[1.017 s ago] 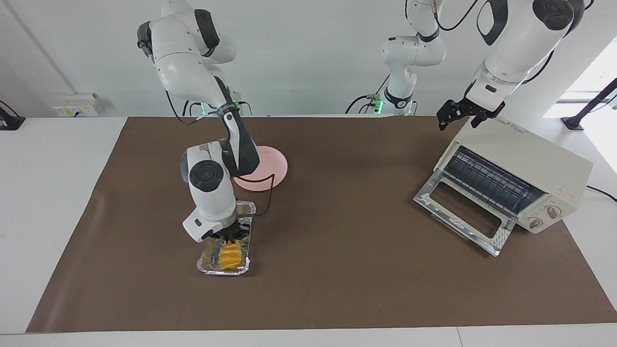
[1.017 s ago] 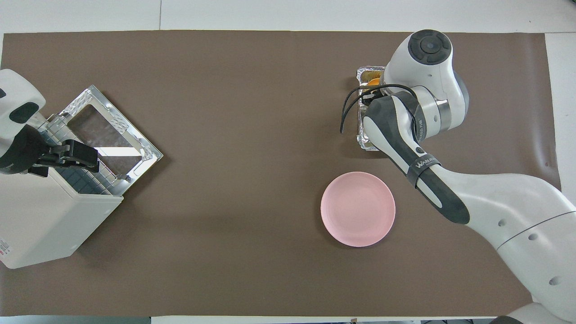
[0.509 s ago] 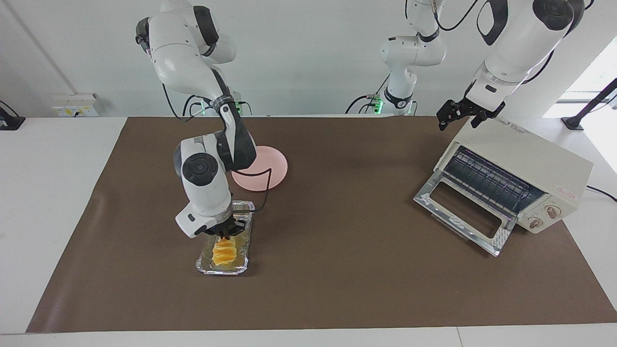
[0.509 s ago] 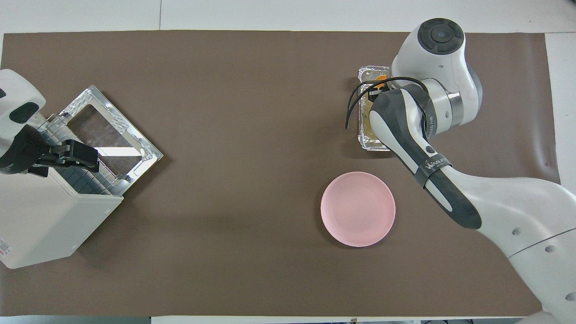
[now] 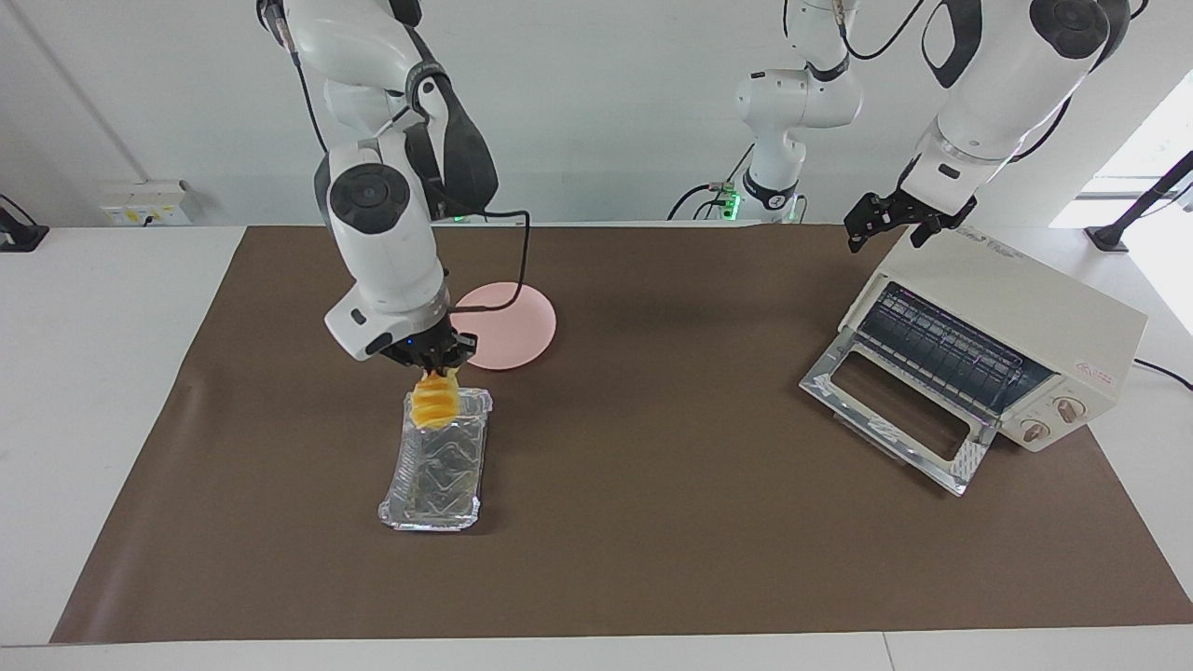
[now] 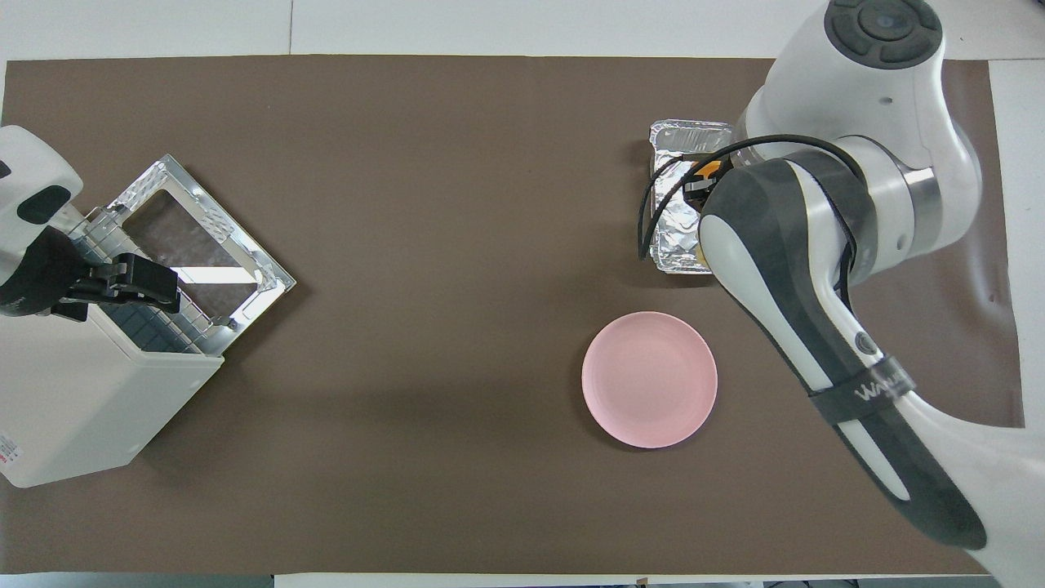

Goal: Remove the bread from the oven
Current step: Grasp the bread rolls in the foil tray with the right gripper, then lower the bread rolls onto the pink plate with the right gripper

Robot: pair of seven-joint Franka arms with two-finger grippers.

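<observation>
The right tool (image 5: 436, 365) is closed on the middle of the bread (image 5: 436, 401), which hangs in the air over the end of the foil tray (image 5: 433, 475) nearer the robots. The tray lies on the worktop (image 5: 652, 522), with the pink plate (image 5: 508, 321) nearer the robots. The left tool (image 5: 890, 222) waits open over the top of the oven (image 5: 1025, 308), at the left arm's end. The oven door (image 5: 890, 410) is folded down.

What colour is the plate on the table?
The plate is plain pale pink, clearest in the overhead view.
</observation>
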